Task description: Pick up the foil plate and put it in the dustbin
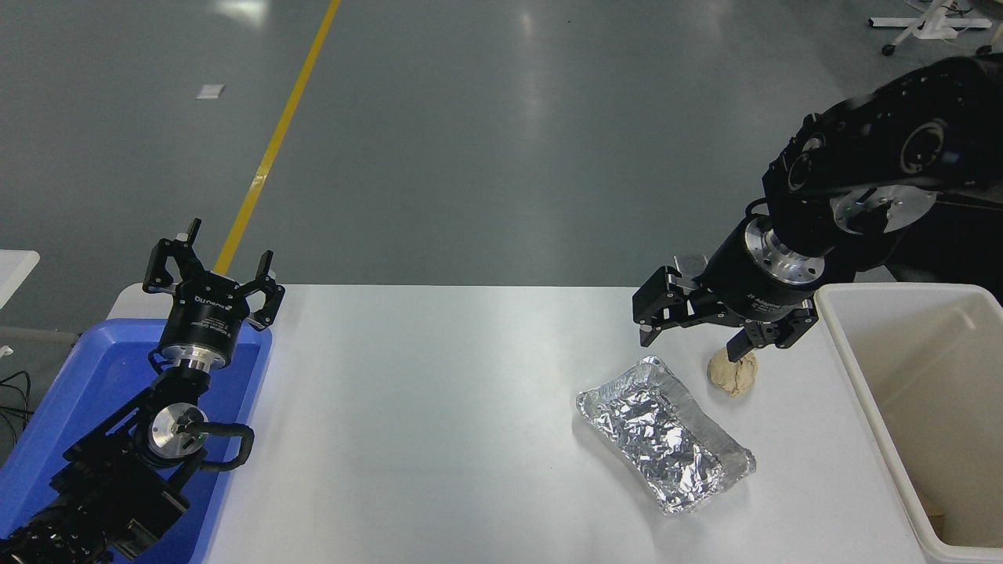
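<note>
The foil plate [666, 431], shiny silver and crinkled, lies on the white table [439, 407] right of centre, tilted diagonally. The dustbin [925, 407], a large off-white bin, stands at the table's right edge. My right gripper [689, 345] is open and empty, hovering high above and behind the foil plate's far end, apart from it. My left gripper [211, 278] is open and parked at the lower left over the blue tray.
A small beige crumpled paper ball [733, 374] lies well below the right gripper's right finger, between the foil plate and the dustbin. A blue plastic tray [70, 407] sits at the table's left edge. Grey floor with a yellow line lies beyond.
</note>
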Motion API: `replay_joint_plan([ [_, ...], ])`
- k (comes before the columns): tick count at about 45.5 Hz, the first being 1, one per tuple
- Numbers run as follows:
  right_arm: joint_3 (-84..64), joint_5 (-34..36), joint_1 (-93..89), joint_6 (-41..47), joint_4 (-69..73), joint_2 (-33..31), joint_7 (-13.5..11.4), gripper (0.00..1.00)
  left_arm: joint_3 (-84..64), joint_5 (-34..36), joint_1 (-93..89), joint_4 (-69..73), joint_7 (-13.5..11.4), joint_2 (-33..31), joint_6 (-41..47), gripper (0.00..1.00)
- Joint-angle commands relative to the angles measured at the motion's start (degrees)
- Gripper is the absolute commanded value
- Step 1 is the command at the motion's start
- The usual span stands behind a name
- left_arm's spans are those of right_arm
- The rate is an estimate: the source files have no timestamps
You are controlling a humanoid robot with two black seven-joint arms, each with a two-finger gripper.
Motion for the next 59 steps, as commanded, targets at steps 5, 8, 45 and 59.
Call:
replay_joint_plan([
  [5,-2.59,0.26,-4.99,-3.03,0.05,-3.68,-0.1,1.0,0.01,0.0,0.0,0.01,0.0,0.0,0.01,0.98],
  [8,-3.47,0.26,-6.74,-4.96,0.05,-4.74,-0.1,1.0,0.01,0.0,0.0,0.01,0.0,0.0,0.01,0.98],
  [45,5.4,6.76,-36.89,-31.32,-0.3,-13.8,-0.1,1.0,0.09,0.0,0.0,0.01,0.0,0.0,0.01,0.98],
  [59,13.66,6.68,-41.73,-36.87,-1.09,-13.45,-0.1,1.0,0.09,0.0,0.0,-0.07,0.0,0.0,0.01,0.98],
])
